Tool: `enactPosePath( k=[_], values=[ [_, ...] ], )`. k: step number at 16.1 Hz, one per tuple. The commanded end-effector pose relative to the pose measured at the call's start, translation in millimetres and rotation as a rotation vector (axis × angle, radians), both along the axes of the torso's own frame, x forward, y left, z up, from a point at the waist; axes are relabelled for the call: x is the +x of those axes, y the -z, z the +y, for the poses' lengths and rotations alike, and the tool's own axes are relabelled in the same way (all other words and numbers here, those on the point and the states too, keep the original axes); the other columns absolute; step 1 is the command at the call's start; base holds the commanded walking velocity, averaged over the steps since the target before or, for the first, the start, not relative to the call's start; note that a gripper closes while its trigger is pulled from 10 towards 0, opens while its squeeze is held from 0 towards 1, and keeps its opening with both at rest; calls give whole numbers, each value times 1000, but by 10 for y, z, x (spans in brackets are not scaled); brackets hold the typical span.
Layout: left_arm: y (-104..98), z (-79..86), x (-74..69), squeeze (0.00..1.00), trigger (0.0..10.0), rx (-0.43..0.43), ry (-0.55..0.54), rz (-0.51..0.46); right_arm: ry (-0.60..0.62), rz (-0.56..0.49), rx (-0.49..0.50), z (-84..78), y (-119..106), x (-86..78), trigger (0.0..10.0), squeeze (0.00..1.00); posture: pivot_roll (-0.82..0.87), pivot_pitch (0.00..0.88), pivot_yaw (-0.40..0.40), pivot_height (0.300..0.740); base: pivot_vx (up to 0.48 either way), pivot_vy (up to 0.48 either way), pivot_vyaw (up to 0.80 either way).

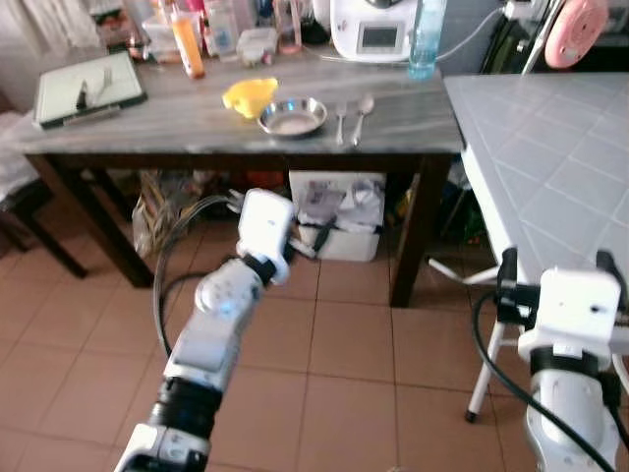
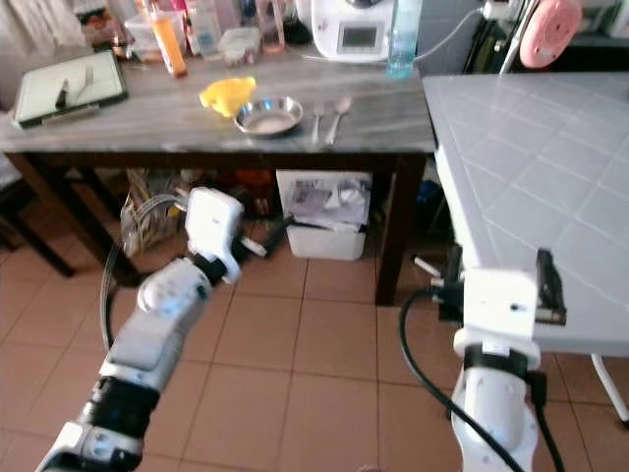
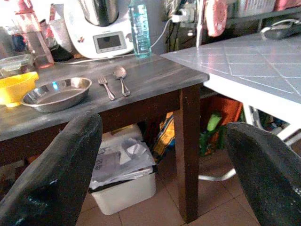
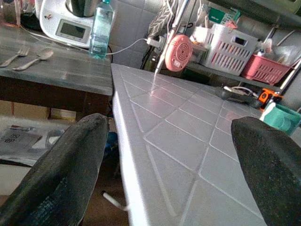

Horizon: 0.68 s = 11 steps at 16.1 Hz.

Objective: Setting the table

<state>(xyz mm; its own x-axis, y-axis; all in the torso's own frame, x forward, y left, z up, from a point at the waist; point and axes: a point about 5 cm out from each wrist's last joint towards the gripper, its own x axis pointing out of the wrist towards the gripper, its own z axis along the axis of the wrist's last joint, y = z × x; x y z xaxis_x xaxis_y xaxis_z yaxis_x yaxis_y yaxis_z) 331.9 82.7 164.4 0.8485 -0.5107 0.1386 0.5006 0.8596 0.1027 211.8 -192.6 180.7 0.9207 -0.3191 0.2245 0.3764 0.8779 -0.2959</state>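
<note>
A steel plate (image 1: 292, 117) lies on the grey-topped wooden table (image 1: 167, 123), with a yellow bowl (image 1: 249, 95) just behind it on its left. A fork (image 1: 340, 121) and a spoon (image 1: 362, 113) lie side by side to the plate's right. My left gripper (image 3: 160, 174) is open and empty, held in front of the table and above its top, facing the plate. My right gripper (image 4: 164, 169) is also open and empty. It hovers at the near edge of the white tiled table (image 1: 550, 147) on the right.
At the back of the wooden table stand a white appliance (image 1: 373, 29), a water bottle (image 1: 425, 39), an orange bottle (image 1: 187, 44) and jars; a green board (image 1: 88, 88) lies at the left. A white bin (image 1: 339, 221) sits underneath. A pink fan (image 1: 575, 29) hangs behind.
</note>
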Motion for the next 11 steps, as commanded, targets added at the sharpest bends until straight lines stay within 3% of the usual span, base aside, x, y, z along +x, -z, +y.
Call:
enactPosePath(
  k=[1,11],
  values=[
    [5,-74,-19,0,10000,-3,25,3,19,-3,-12,-50,-30,-19,10000,835,-92,102,83,740,0,-480,0],
    [9,-119,1,0,10000,-2,47,4,68,-15,-24,-104,-56,3,10000,835,-96,99,90,740,0,-480,0]
  ],
)
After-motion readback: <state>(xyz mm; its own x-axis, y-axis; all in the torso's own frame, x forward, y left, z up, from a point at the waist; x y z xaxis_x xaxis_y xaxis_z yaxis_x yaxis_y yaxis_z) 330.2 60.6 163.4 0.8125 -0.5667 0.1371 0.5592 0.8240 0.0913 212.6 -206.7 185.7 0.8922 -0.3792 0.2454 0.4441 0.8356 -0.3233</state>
